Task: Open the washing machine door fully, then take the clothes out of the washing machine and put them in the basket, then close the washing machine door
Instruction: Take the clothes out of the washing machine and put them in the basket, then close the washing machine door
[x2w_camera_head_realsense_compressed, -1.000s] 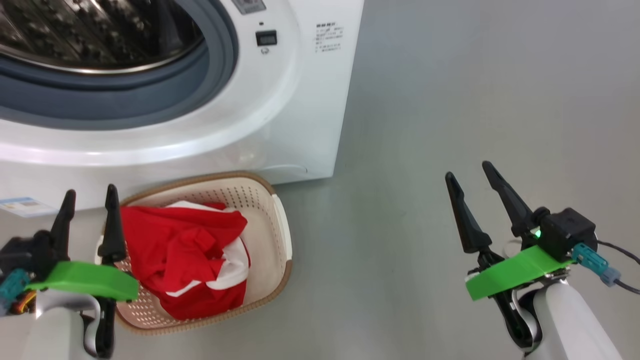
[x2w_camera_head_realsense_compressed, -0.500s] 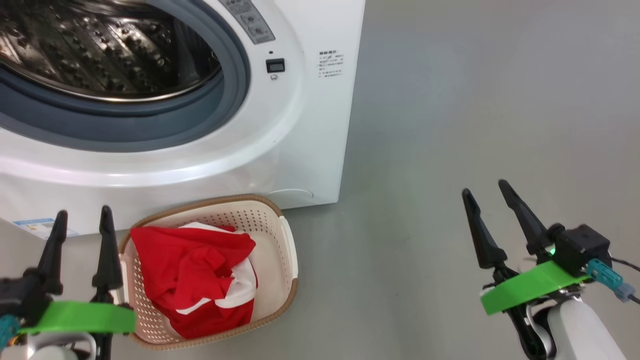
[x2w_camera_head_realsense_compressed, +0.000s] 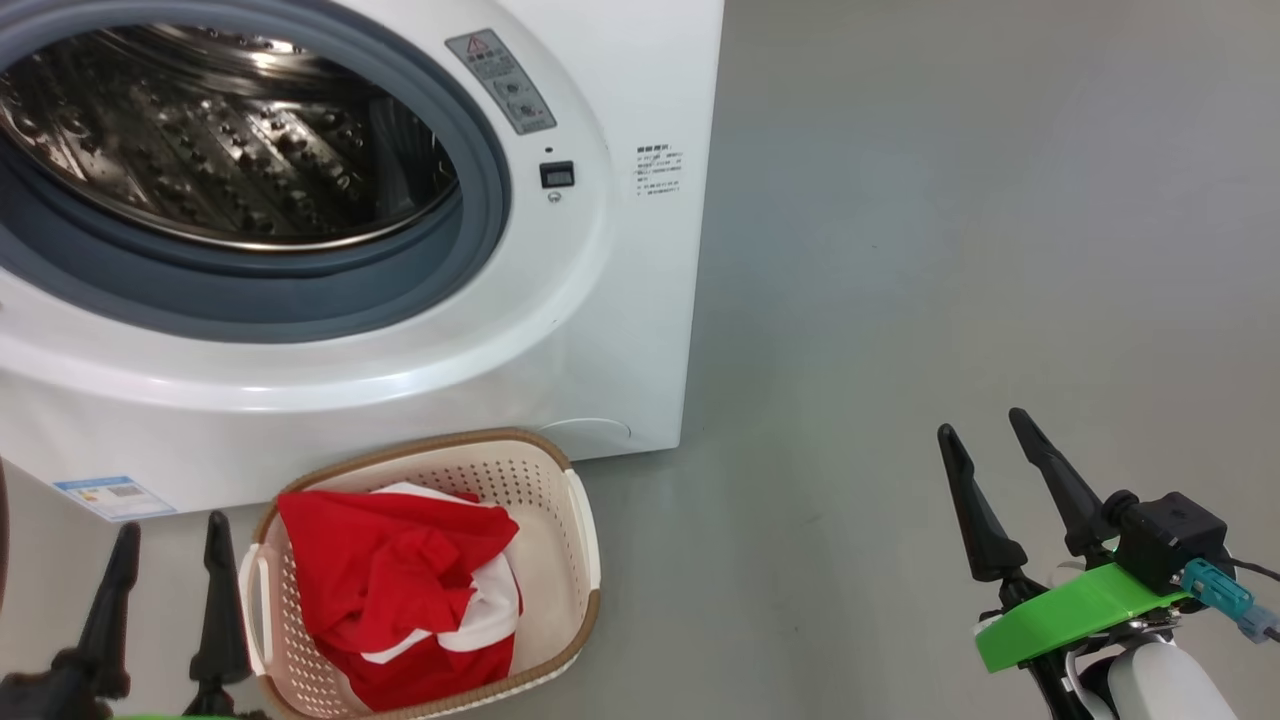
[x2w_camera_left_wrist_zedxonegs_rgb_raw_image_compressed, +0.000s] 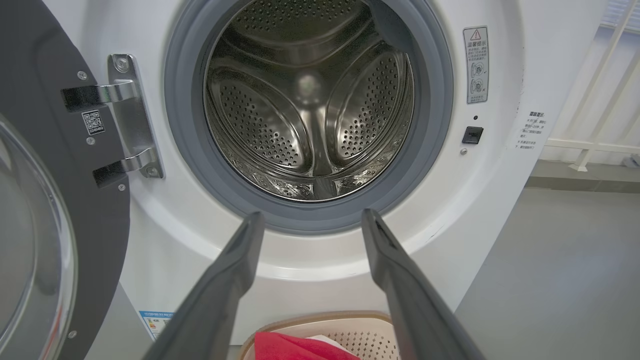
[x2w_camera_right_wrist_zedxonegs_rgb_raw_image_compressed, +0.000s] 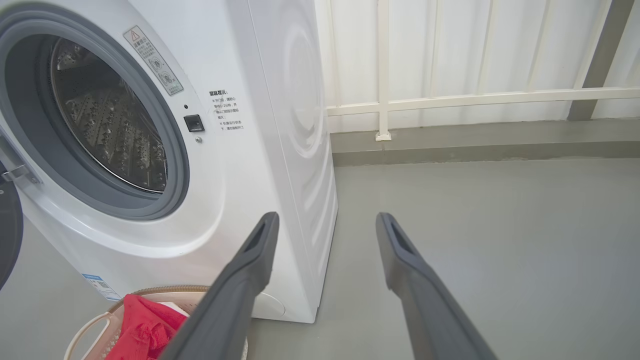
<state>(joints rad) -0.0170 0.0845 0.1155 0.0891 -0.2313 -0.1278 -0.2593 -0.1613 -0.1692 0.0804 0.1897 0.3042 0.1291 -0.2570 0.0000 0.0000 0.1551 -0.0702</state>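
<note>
Head view looks down on the white washing machine (x2w_camera_head_realsense_compressed: 620, 330) at the far left, its grey gasket (x2w_camera_head_realsense_compressed: 470, 230) ringing a shiny perforated steel drum (x2w_camera_head_realsense_compressed: 220, 150). Just in front of it on the grey floor (x2w_camera_head_realsense_compressed: 900, 250) sits the cream perforated basket (x2w_camera_head_realsense_compressed: 548, 560) with a brown rim, and the red clothes (x2w_camera_head_realsense_compressed: 400, 590) with white parts lie crumpled inside. The washing machine door (x2w_camera_left_wrist_zedxonegs_rgb_raw_image_compressed: 55, 200), a black ring round clear glass, stands swung wide at the left on its chrome hinge (x2w_camera_left_wrist_zedxonegs_rgb_raw_image_compressed: 125, 115). The left claw (x2w_camera_head_realsense_compressed: 172, 527) hangs just beside the basket's left side, fingers spread, holding nothing. The right claw (x2w_camera_head_realsense_compressed: 982, 422) is well apart to the right over the floor, likewise spread and empty.
</note>
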